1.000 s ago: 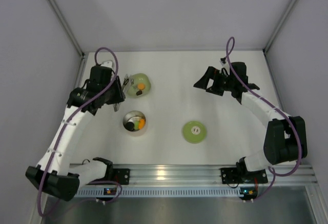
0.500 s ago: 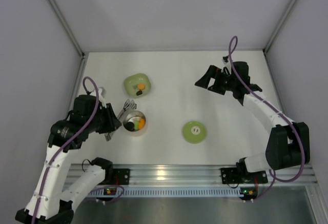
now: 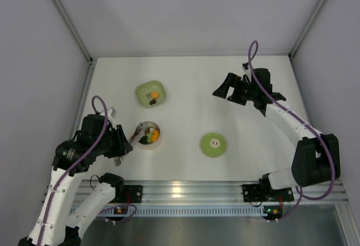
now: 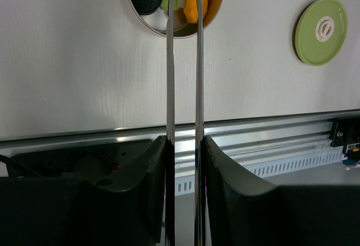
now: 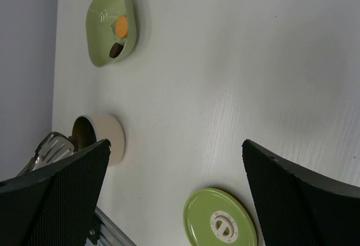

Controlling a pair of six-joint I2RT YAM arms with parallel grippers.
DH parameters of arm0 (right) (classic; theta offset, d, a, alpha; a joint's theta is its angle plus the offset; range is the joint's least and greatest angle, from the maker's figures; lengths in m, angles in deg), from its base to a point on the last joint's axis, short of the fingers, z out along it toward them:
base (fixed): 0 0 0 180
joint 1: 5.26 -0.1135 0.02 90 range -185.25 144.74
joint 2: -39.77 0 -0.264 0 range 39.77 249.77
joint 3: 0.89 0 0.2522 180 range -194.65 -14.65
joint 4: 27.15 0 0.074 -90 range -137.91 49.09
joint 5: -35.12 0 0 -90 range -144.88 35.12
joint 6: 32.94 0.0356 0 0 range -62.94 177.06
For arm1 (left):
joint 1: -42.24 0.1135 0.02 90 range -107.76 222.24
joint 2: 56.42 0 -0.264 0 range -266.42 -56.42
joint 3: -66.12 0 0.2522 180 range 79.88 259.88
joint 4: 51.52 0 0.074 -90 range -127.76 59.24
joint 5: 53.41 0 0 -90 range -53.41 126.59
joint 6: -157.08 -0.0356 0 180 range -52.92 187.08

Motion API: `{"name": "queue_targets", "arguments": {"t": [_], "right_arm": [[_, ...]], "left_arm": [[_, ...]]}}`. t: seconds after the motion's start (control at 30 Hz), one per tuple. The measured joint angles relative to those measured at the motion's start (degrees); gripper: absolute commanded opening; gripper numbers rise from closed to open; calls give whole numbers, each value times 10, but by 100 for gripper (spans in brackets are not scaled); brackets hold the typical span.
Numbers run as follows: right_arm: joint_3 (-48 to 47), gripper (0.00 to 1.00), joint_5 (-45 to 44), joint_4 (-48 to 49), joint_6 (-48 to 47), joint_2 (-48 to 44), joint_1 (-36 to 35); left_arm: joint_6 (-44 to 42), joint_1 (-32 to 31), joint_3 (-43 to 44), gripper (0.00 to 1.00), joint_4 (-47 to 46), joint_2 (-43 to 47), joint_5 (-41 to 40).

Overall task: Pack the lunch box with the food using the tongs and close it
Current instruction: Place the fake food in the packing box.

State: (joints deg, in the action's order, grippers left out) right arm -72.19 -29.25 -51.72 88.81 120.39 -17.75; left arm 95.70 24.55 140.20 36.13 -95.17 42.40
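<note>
Left arm's tucked in low with the left tool [image 4: 184, 144] pinched on the tongs [image 4: 170, 77], while the right arm's stretched far out, right tool [image 3: 223, 87] spread wide (hovering above the bench).

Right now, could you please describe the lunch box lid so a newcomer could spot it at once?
On the white table, look just beyond the near rail, right of centre. The lid lies flat there. Unlike the squarish green dish and steel lunch box, it is a flat green disc with a white centre.
</note>
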Motion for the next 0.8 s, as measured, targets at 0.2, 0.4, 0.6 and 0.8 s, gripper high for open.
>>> {"name": "queue_targets", "arguments": {"t": [0.2,0.4,0.6,0.8], "right_arm": [[0,99,-1,0,0,0,-2],[0,99,-2,0,0,0,-2],[0,100,-2,0,0,0,-2],[0,99,0,0,0,2,-2]], "left_arm": [[0,0,0,43,3,0,3],[0,0,0,45,3,-5,7],[0,0,7,44,3,-20,9],[-1,0,57,45,-16,-70,8]]}}
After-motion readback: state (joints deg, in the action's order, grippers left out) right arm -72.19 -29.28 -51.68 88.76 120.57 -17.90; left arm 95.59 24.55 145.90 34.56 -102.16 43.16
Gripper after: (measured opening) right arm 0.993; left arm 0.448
